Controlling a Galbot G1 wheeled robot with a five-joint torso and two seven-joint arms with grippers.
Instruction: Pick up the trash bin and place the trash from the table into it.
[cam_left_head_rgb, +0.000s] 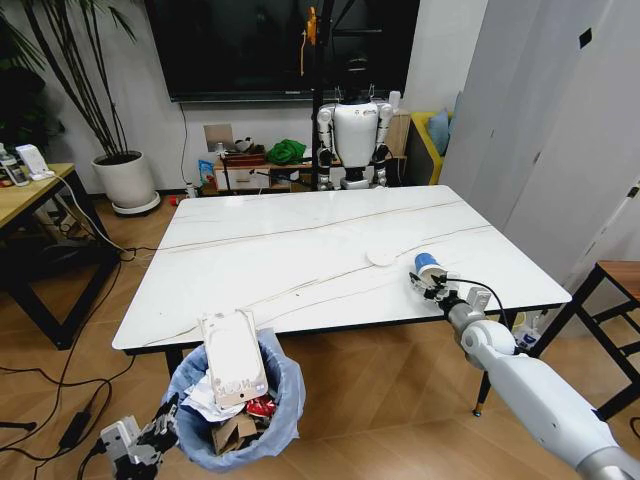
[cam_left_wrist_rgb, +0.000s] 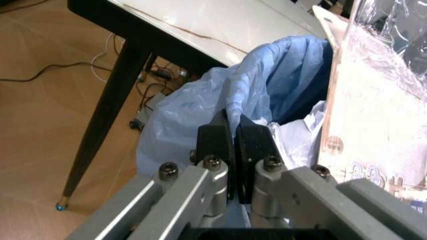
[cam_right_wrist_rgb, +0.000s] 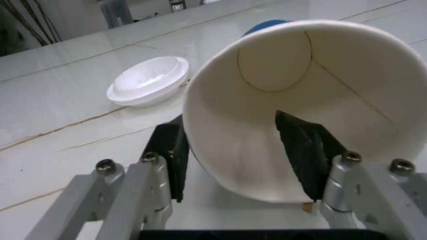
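Note:
The trash bin (cam_left_head_rgb: 250, 415), lined with a crinkly light blue bag (cam_left_wrist_rgb: 280, 85), hangs off the floor just below the table's (cam_left_head_rgb: 300, 240) front left corner. My left gripper (cam_left_head_rgb: 165, 425) (cam_left_wrist_rgb: 235, 125) is shut on its rim. Inside it are a tall clear plastic pack (cam_left_head_rgb: 235, 358) (cam_left_wrist_rgb: 380, 115), crumpled white paper (cam_left_wrist_rgb: 300, 137), brown cardboard (cam_left_head_rgb: 235, 432) and a red can (cam_left_head_rgb: 262, 406). At the table's front right edge my right gripper (cam_left_head_rgb: 432, 284) (cam_right_wrist_rgb: 237, 145) is open around the wall of the blue-and-white paper cup (cam_left_head_rgb: 428, 266) (cam_right_wrist_rgb: 267, 95), one finger inside and one outside.
A white cup lid (cam_left_head_rgb: 381, 257) (cam_right_wrist_rgb: 150, 80) lies on the table beside the cup. Another robot (cam_left_head_rgb: 355, 130) stands beyond the far edge. A wooden desk (cam_left_head_rgb: 25, 195) and potted plant (cam_left_head_rgb: 125, 180) are at the left, a stool (cam_left_head_rgb: 610, 280) at the right, and cables (cam_left_head_rgb: 60, 385) cross the floor.

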